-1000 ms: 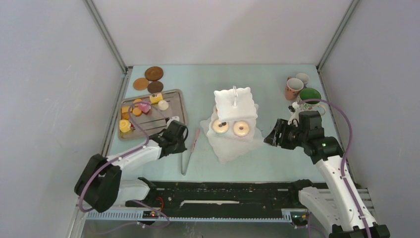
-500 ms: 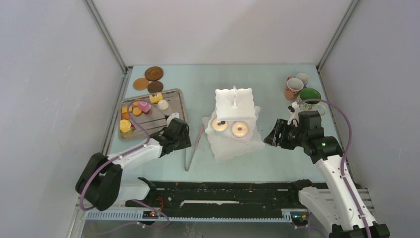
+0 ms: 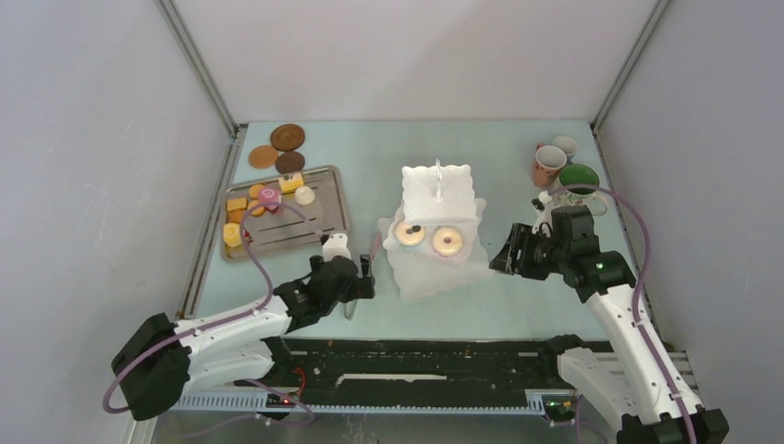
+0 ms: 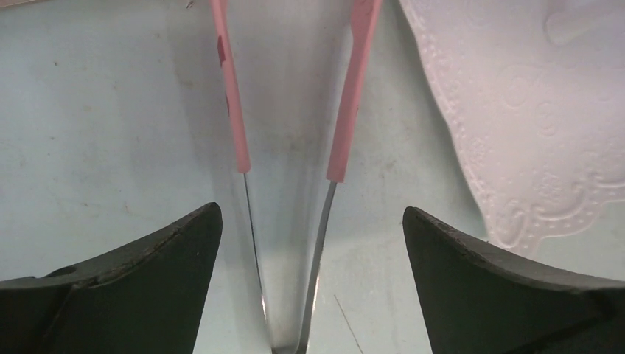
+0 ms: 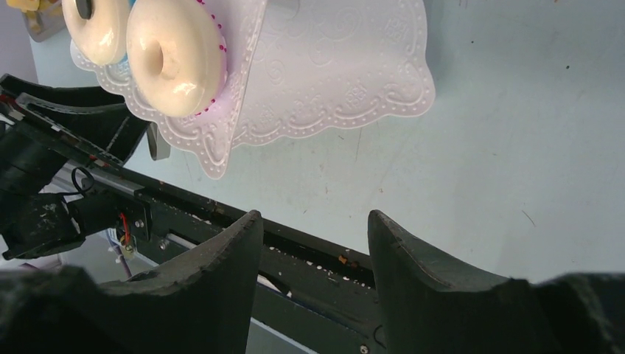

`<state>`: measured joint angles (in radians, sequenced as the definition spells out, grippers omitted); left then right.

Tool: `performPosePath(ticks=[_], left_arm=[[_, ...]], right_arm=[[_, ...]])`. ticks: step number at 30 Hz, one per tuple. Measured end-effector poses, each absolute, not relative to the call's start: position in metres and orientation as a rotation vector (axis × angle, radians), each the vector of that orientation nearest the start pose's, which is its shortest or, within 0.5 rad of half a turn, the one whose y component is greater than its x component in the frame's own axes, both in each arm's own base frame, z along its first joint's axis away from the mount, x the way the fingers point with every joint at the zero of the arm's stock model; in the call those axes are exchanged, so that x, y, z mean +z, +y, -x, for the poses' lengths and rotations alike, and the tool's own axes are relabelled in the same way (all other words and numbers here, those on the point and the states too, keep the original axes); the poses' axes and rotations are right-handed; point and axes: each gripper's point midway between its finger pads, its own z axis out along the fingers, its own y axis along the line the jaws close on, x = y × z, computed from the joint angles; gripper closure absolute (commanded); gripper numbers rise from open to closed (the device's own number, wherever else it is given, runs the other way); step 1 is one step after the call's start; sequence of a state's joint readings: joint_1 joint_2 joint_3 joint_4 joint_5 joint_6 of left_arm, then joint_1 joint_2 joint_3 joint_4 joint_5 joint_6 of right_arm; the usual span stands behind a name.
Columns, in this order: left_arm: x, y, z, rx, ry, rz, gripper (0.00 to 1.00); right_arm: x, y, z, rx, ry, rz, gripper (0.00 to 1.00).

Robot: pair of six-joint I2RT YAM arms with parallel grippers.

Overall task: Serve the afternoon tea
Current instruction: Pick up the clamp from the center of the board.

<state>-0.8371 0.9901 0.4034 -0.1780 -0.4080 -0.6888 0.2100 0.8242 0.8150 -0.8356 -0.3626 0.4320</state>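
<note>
Top external: donuts [image 3: 448,240] sat on stand [image 3: 436,190], cakes [image 3: 248,205] left of it unserved; left gripper [image 3: 363,276] gaped astride tongs [image 3: 373,247], right gripper [image 3: 504,257] gaped empty.

left arm [image 3: 231,324] low, stretched forward, jaws wide apart | right arm [image 3: 618,314] raised, elbow bent, jaws part-open, empty

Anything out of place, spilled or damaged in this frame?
Nothing looks spilled or broken. The only stray item is the pink tongs, lying on the bare table beside the stand, between the open fingers of the left gripper, not held.
</note>
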Motion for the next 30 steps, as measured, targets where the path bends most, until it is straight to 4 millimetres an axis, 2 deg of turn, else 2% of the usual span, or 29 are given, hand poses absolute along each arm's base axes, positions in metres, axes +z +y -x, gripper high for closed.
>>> performPosePath(ticks=[6,12,16,30], left_arm=[[0.036,-0.165,-0.212,-0.194,2.226,-0.031,0.02],[0.018,-0.159,-0.214,-0.054,2.163,-0.083,0.1],[0.015,-0.16,-0.212,-0.046,2.099,-0.083,0.13],[0.011,-0.174,-0.221,-0.041,1.943,0.039,0.49]], right_arm=[[0.163,0.125,-0.189,0.731,2.493,-0.08,0.43],[0.163,0.131,-0.185,0.741,2.499,-0.045,0.43],[0.162,0.133,-0.184,0.734,2.502,-0.028,0.43],[0.158,0.139,-0.178,0.714,2.521,0.024,0.43]])
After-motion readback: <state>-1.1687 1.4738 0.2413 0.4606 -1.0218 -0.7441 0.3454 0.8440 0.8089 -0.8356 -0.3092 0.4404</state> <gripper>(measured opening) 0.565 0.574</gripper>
